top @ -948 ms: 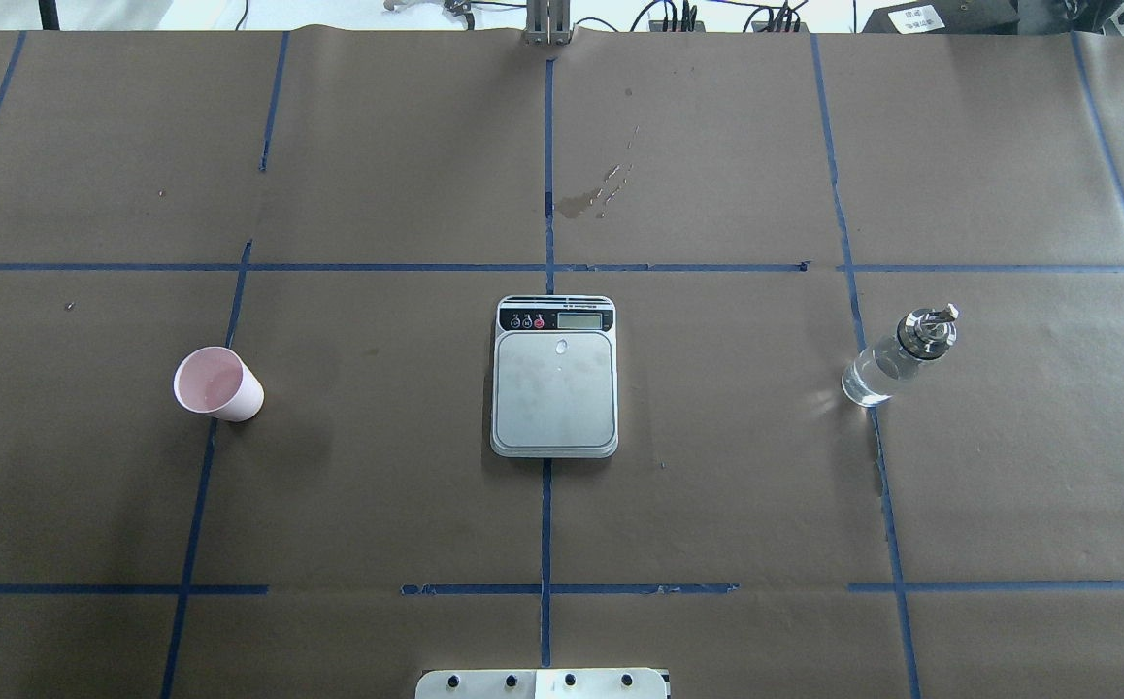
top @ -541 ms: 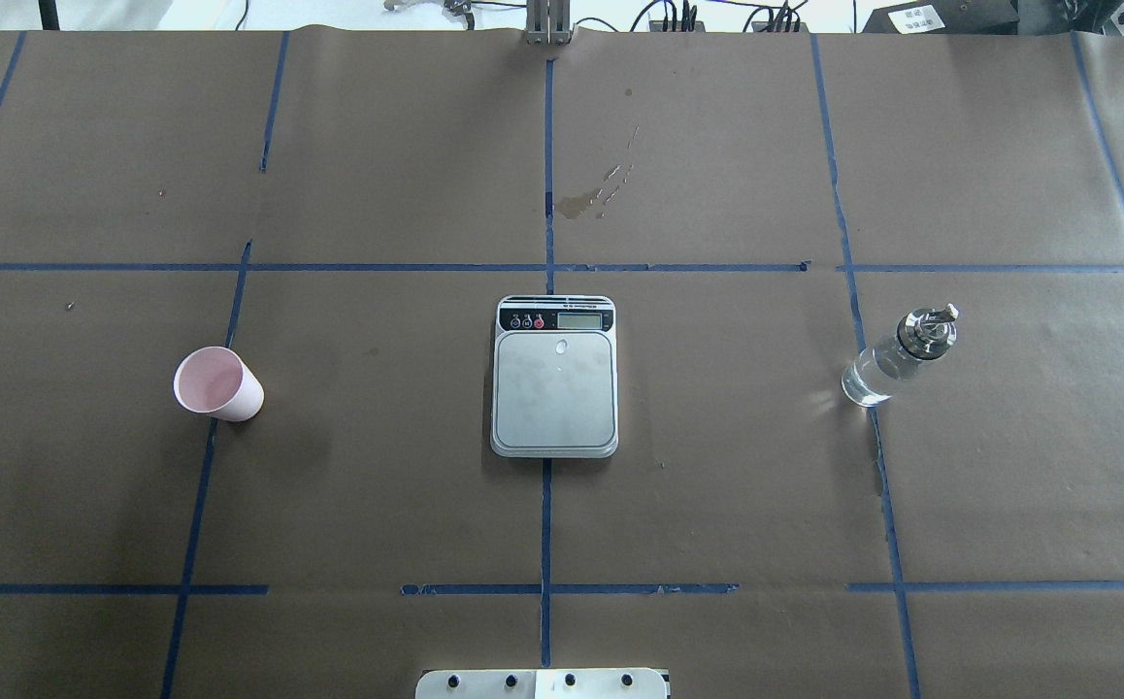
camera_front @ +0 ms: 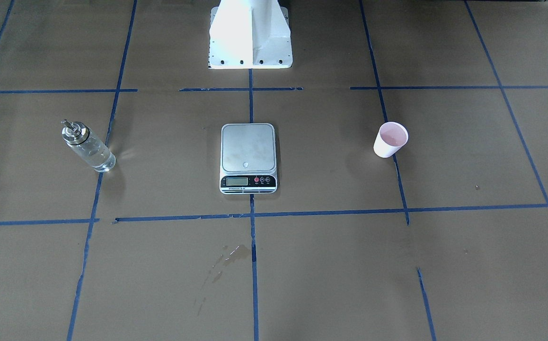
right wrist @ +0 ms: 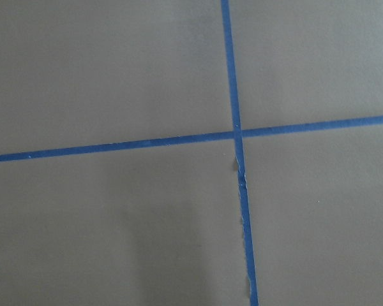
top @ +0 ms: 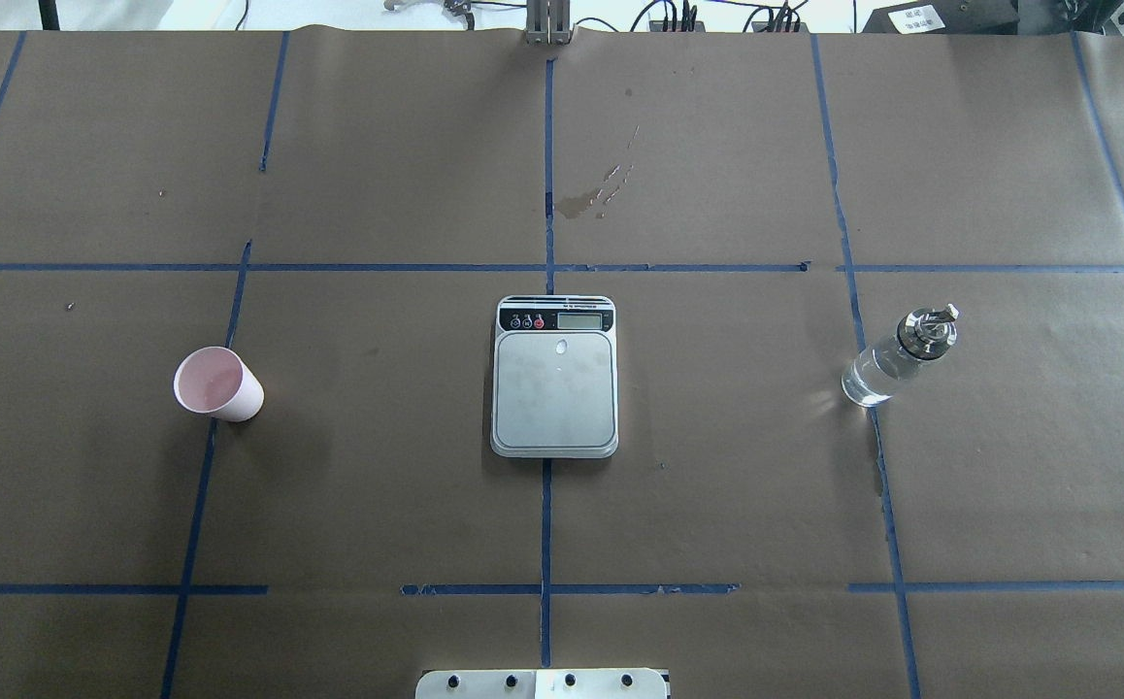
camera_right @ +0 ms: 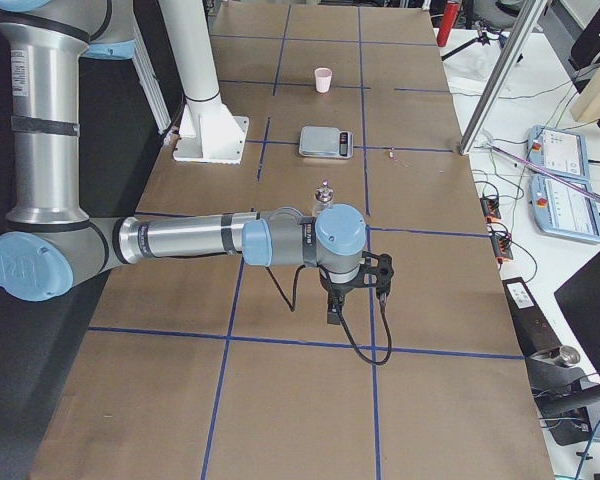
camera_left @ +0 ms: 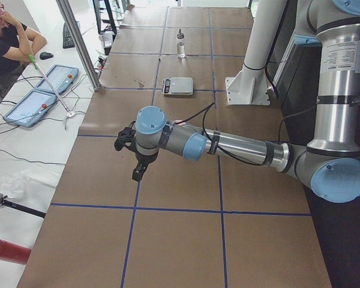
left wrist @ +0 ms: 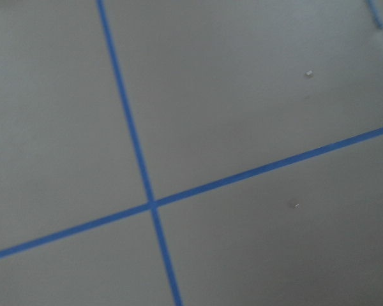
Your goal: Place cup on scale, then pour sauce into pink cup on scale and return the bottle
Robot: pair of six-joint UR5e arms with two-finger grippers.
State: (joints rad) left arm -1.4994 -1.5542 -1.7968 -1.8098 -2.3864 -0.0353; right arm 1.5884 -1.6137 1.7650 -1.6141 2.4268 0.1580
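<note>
Standing upright at the tabletop's point(top: 378, 505) left, the cup point(top: 217, 383) is well apart from the central scale point(top: 554, 393), and its pink inside looks empty. It is likely light and thin-walled, suiting a gentle pinch across the wall. The bottle point(top: 900, 354), at the right, holds clear sauce point(top: 868, 381). Its smooth glass looks heavier and slippery, best taken mid-body. Whether the left gripper point(camera_left: 138, 174) and right gripper point(camera_right: 336, 310) are open or closed cannot be told.

No legible text, scale point(top: 554, 388) included

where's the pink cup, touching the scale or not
Apart. The overhead view shows the cup standing far left of the scale, with a wide bare gap between them.
</note>
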